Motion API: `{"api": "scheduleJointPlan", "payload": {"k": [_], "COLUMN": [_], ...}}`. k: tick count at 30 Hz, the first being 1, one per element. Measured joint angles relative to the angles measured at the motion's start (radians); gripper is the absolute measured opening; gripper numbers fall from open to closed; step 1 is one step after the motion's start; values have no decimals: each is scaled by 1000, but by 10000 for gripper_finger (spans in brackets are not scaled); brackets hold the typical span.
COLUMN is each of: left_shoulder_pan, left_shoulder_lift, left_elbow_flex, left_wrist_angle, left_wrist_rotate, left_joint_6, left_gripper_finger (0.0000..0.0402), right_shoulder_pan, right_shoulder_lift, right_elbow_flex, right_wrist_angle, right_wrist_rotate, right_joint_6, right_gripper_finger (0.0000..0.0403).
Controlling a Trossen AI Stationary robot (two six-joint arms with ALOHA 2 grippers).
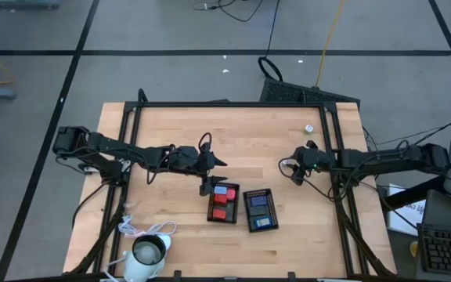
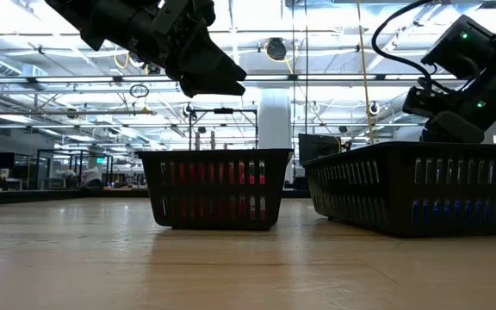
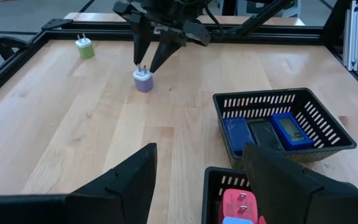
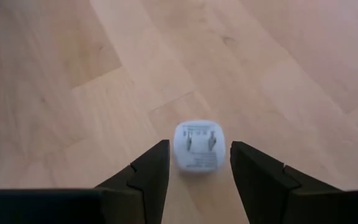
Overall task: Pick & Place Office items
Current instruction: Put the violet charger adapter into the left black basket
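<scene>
A small lavender plug charger [image 4: 195, 146] stands on the wood with its prongs up. My right gripper [image 4: 197, 155] is open and points down just above it [image 3: 143, 79], one finger to each side, touching nothing. A green charger [image 3: 84, 46] stands farther toward the far right corner [image 1: 308, 128]. My left gripper [image 1: 218, 162] is open and empty, above the far end of the tray of red blocks [image 1: 224, 202]. The tray beside it holds blue blocks [image 1: 261, 211].
The two black mesh trays [image 3: 340, 134] [image 3: 211, 180] sit side by side near the table's middle. A white cup-like thing with a cord [image 1: 147, 252] sits at the near left edge. Black frame rails [image 1: 233, 104] border the table. Bare wood lies between the trays and the right gripper.
</scene>
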Motion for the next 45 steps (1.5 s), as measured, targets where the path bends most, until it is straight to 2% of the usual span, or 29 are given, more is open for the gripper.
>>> {"api": "scheduleJointPlan", "payload": {"k": [5,10,13,17,22,25,39,45], "left_shoulder_pan": [0,0,0,0,4,4,5,5], "left_shoulder_lift": [0,0,0,0,0,0,0,0], "left_elbow_flex": [0,0,0,0,0,0,0,0], "left_wrist_angle": [0,0,-1,0,0,0,2,5], "left_wrist_rotate": [0,0,0,0,0,-1,-24,-24], "left_joint_6": [-18,-18,-19,-18,-21,-21,-19,-17], "left_gripper_finger": [239,239,239,239,239,239,239,239], "right_shoulder_pan": [30,53,69,85,93,93,92,92], "right_shoulder_lift": [0,0,0,28,85,127,309,389], "right_elbow_flex": [-4,-95,-177,-260,-253,-254,-255,-221], "right_wrist_angle": [-62,14,115,343,331,342,592,641], "right_wrist_rotate": [13,26,28,22,78,112,133,139], "right_joint_6": [62,156,222,216,185,173,91,80], "right_gripper_finger": [160,162,176,210,238,236,237,236]}}
